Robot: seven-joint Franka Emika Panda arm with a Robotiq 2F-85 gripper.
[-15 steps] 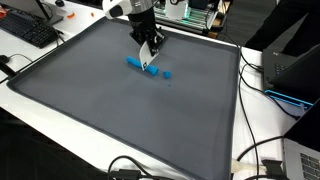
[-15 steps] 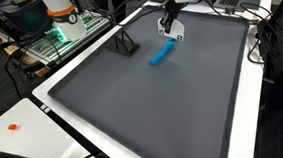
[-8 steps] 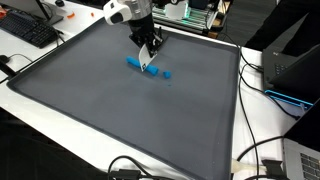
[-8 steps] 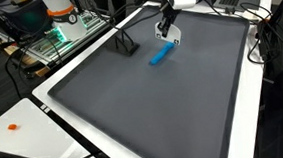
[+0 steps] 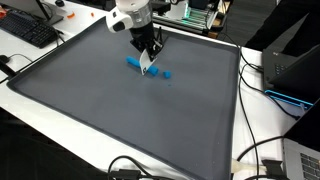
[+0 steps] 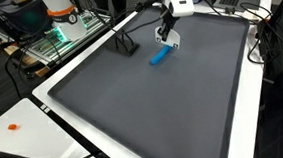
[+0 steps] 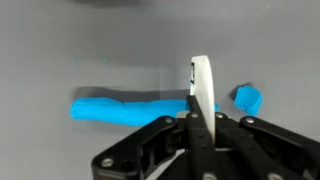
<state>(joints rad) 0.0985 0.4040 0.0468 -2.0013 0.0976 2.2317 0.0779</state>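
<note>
My gripper [image 5: 149, 58] is shut on a thin white flat blade [image 5: 150, 68] and holds it on edge just over a grey mat [image 5: 110, 110]. A long blue strip [image 5: 134, 64] lies on the mat right beside the blade's tip. A small blue piece [image 5: 167, 73] lies apart to one side of the blade. In the wrist view the blade [image 7: 203, 84] stands across the strip [image 7: 125, 108] near its end, with the fingers [image 7: 200, 125] closed on it. Another exterior view shows my gripper [image 6: 166, 34] above the strip [image 6: 160, 56].
A small black stand [image 6: 127, 46] sits on the mat near the strip. A keyboard [image 5: 28, 30] lies beyond the mat's edge, and a laptop [image 5: 288, 70] and cables [image 5: 262, 160] lie at another side. A shelf with electronics [image 6: 54, 40] stands beside the table.
My gripper has tilted and shifted a little with the white blade, bringing it closer to the blue strip. The blue pieces have not moved.
</note>
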